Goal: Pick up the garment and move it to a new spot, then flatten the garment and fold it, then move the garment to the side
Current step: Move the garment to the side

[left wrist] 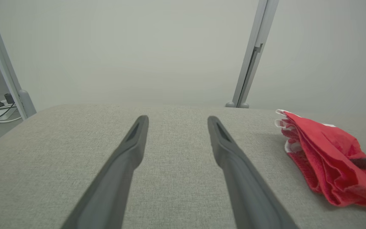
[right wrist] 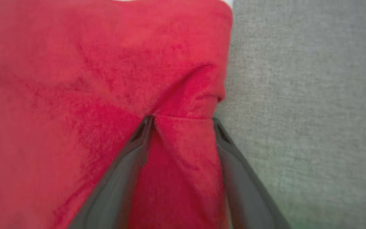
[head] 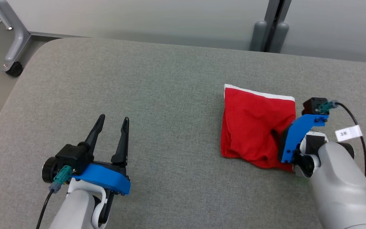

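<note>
As R claw (right wrist: 183, 119) straddles garment (right wrist: 75, 79), jaws apart

a grey fabric-covered surface (head: 170, 95) with a rounded far-left corner carries a loosely folded red garment (head: 253, 124), white-edged, lying toward its right side.

On table (head: 170, 79), garment (head: 253, 127) in right half; left gripper (head: 113, 117) over left half, well apart from it — right gripper (right wrist: 183, 118) at garment's near right edge, fingers straddling a fold.
</note>
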You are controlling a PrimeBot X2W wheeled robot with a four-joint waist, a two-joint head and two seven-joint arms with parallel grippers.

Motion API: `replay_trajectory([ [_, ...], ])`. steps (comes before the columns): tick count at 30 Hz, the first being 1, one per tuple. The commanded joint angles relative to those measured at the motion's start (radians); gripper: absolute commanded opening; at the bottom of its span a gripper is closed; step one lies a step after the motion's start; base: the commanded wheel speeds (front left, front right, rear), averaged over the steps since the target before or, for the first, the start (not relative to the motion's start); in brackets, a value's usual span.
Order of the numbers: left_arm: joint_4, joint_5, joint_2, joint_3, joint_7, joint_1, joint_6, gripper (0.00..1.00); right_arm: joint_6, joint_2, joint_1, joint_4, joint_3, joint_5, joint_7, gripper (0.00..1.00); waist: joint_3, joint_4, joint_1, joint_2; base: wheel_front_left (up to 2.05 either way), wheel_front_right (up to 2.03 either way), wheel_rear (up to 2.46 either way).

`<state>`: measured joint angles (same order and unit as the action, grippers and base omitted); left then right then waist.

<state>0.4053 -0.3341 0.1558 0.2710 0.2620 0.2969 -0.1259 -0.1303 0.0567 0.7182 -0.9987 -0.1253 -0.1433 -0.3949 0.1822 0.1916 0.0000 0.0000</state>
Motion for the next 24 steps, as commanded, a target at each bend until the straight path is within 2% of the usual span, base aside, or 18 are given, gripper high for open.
replay_trajectory([
  [1,-0.005,0.005,0.003,-0.004,0.004,0.019,-0.007,1.00,-0.001,-0.007,-0.001,-0.020,0.026,0.030,0.000,0.00,0.002,-0.005,0.0000,0.0000,0.00,0.00,0.00],
  [7,-0.020,0.010,0.008,-0.033,0.004,0.010,-0.006,1.00,0.000,0.050,0.079,0.009,0.200,0.078,0.011,0.00,0.004,-0.051,0.0000,0.0000,0.00,0.00,0.00],
  [12,-0.051,0.011,0.016,-0.082,0.004,-0.018,0.006,1.00,0.000,0.089,0.154,0.068,0.364,0.022,-0.030,0.00,0.020,-0.135,0.0000,0.0000,0.00,0.00,0.00],
  [15,-0.074,0.015,0.020,-0.109,0.004,-0.028,0.011,1.00,0.000,0.135,0.197,0.124,0.446,-0.034,-0.066,0.00,0.037,-0.192,0.0000,0.0000,0.00,0.00,0.00],
  [19,-0.101,0.025,0.024,-0.123,0.004,-0.026,0.010,1.00,0.000,0.210,0.238,0.209,0.508,-0.114,-0.114,0.00,0.059,-0.262,0.0000,0.0000,0.00,0.00,0.00],
  [24,-0.121,0.035,0.028,-0.122,0.004,-0.015,0.007,1.00,0.000,0.315,0.267,0.304,0.522,-0.188,-0.167,0.00,0.083,-0.339,0.0000,0.0000,0.00,0.00,0.00],
])
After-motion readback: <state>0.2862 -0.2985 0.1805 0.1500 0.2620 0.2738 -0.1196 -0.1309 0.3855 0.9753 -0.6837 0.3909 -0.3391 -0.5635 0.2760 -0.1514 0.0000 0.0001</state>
